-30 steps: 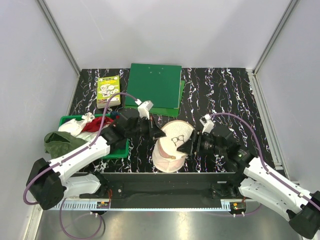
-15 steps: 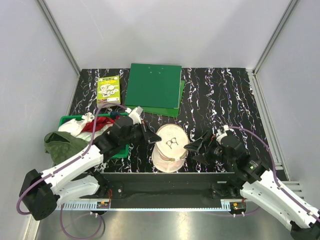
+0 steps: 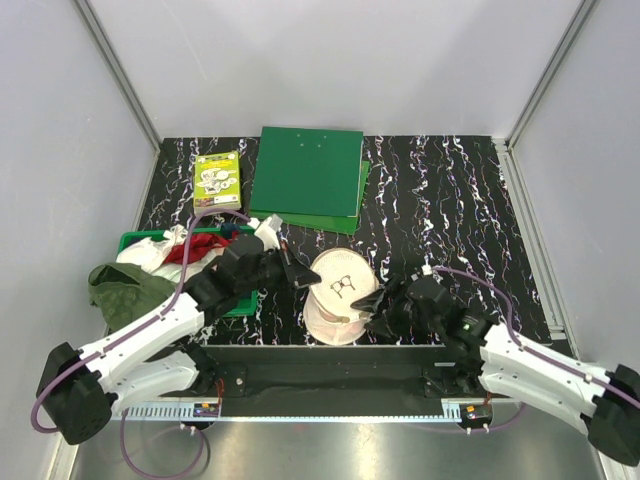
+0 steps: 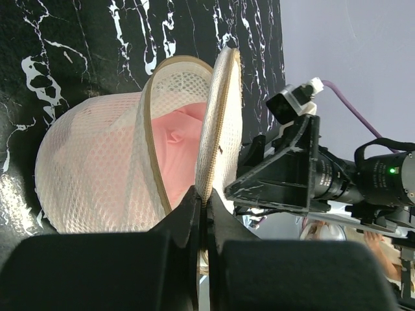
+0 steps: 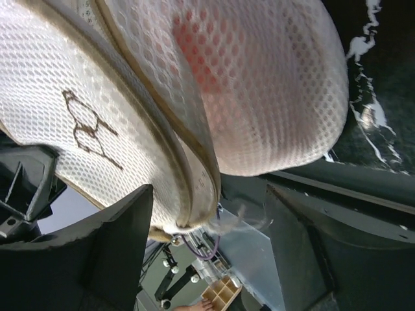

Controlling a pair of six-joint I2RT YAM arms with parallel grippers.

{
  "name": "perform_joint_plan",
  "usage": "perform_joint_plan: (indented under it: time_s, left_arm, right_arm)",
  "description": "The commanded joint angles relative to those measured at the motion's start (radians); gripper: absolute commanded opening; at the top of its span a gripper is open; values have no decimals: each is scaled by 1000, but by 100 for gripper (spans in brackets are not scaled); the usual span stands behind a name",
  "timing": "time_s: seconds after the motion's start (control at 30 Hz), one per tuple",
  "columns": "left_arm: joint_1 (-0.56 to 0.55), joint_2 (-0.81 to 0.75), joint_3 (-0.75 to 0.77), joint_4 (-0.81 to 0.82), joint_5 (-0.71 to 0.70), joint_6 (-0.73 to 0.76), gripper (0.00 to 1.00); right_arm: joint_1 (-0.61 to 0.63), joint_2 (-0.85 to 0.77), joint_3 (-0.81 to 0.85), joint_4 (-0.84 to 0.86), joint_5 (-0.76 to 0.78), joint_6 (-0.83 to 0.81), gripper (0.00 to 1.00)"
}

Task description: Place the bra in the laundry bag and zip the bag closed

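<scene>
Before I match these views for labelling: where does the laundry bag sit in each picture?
Top external: laundry bag low centre, by the table's near edge.
Left wrist: laundry bag centre-left, halves parted, pink bra inside.
Right wrist: laundry bag fills the upper frame, printed face left.
Shared landmark: the black, white-veined table, in all three.

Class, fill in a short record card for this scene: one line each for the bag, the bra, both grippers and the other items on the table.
Laundry bag: near table edge, halves gaping apart, not zipped
Bra: pink, inside the bag
Left gripper: shut on the bag's rim
Right gripper: open, jaws either side of the rim
Other items: green basket, olive garment, green folders, small box
</scene>
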Motion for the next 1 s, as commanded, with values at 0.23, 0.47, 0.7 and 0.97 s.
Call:
perform_joint_plan:
  time_s: [0.23,0.47,0.7,0.97]
  left_arm:
    - [4,-38,98,-162,-108,174,32]
    - [-36,-180,173,-356,-349,366,58]
    - [-445,-205,182,-163,-421,676,43]
    - [-555,-17,227,-108,-342,868,38]
  right_arm:
    - [61,172,35,272,90,77,29]
    - [63,92,78,131,155,59,18]
    - [61,99,99,128,150,57,17]
    - [61,65,93,126,153,68,15]
